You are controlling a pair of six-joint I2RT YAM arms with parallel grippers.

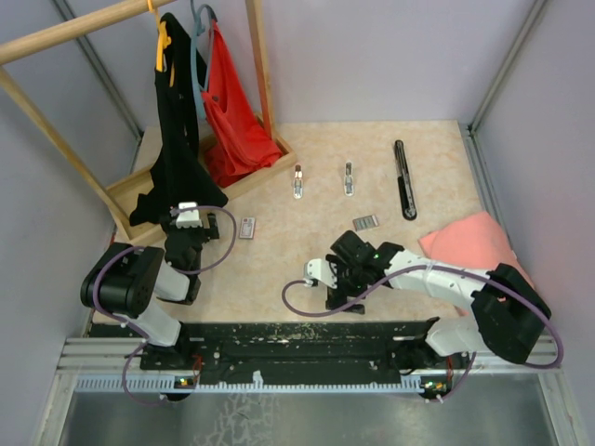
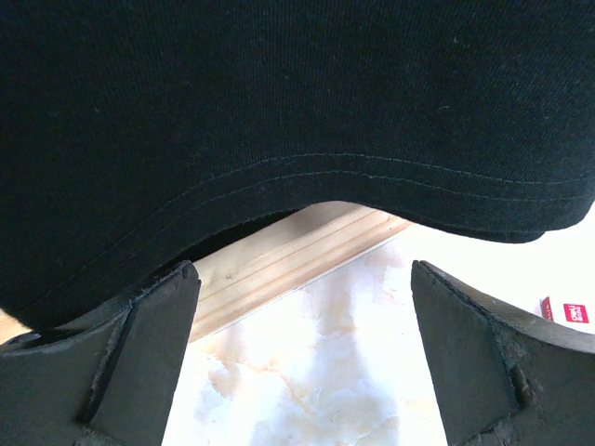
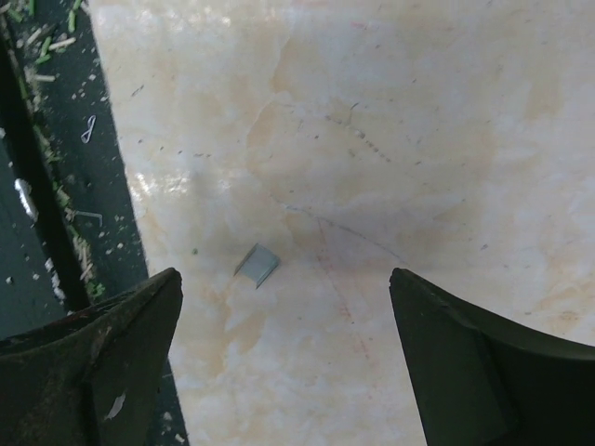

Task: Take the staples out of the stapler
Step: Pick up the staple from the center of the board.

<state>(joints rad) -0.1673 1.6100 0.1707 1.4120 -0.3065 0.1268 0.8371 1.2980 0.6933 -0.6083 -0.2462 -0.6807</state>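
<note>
The slim black stapler (image 1: pixel 404 178) lies opened out flat at the back right of the table, away from both arms. A short grey strip of staples (image 1: pixel 365 222) lies in front of it. A smaller silvery piece of staples (image 3: pixel 257 266) lies on the table just ahead of my right gripper (image 3: pixel 284 279), nearer its left finger. The right gripper (image 1: pixel 341 295) is open and empty, low by the table's near edge. My left gripper (image 2: pixel 305 269) is open and empty too, and it points at the hem of a black garment (image 2: pixel 279 102).
Two small silvery clip-like pieces (image 1: pixel 297 182) (image 1: pixel 349 178) lie mid-table. A red-and-white box (image 1: pixel 246 228) (image 2: pixel 567 311) sits near the left arm. A wooden rack (image 1: pixel 125 190) holds black (image 1: pixel 177 121) and red (image 1: pixel 232 111) garments. A pink cloth (image 1: pixel 469 243) lies at right. A dark rail (image 3: pixel 46 186) edges the table.
</note>
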